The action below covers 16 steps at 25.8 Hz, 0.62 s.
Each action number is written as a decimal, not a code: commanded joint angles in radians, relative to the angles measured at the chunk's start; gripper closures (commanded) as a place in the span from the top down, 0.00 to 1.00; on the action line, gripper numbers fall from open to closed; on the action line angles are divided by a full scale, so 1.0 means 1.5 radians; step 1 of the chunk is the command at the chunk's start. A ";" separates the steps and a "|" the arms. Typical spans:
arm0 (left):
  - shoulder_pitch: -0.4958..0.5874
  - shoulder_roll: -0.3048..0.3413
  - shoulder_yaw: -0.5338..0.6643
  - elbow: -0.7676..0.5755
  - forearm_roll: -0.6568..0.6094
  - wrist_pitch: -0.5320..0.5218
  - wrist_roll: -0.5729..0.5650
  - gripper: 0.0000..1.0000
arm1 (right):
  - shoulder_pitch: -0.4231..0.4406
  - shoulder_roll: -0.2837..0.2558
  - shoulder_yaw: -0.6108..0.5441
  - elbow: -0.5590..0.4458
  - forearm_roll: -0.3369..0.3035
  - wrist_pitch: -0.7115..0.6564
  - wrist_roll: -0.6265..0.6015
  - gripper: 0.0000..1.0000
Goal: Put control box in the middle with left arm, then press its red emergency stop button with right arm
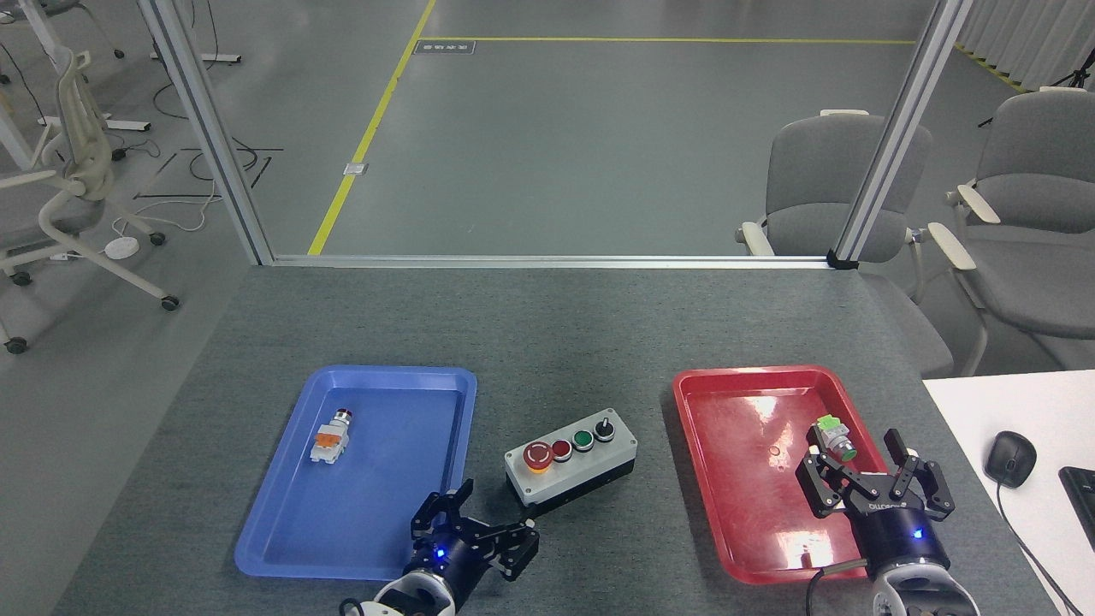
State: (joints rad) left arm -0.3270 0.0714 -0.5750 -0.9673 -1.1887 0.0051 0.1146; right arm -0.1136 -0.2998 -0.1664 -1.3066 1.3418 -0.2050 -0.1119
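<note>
Left hand (pixel 479 535) open beside control box (pixel 571 459).

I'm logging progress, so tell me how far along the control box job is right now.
Looks done: the control box sits between the blue tray and red tray, and the left tool is open, off it. In hand: nothing. Left: the right tool is open over the red tray, away from the red emergency stop button.

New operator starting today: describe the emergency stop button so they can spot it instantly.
Look between the blue tray and the red tray, where the control box lies on the grey table. The red emergency stop button sits at the left end of its row of four controls: the largest, a red mushroom cap over a yellow ring.
</note>
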 commanded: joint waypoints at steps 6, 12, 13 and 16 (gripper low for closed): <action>0.130 0.072 0.172 -0.232 0.000 -0.112 -0.012 0.99 | -0.002 0.003 0.000 0.001 0.001 0.001 0.000 0.98; 0.150 0.097 0.219 -0.300 -0.001 -0.111 -0.011 0.99 | 0.000 0.005 0.005 0.001 0.003 0.001 0.000 0.98; 0.150 0.097 0.232 -0.300 -0.001 -0.111 -0.011 0.99 | 0.000 0.005 0.008 0.001 0.003 0.001 0.000 0.98; 0.147 0.091 0.284 -0.300 -0.001 -0.108 -0.009 0.99 | -0.002 0.001 0.040 0.000 0.003 0.001 0.000 0.96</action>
State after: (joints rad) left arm -0.1039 0.2116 -0.2136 -1.4102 -1.1900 -0.1615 0.0972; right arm -0.1149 -0.2946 -0.1400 -1.3061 1.3467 -0.2030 -0.1113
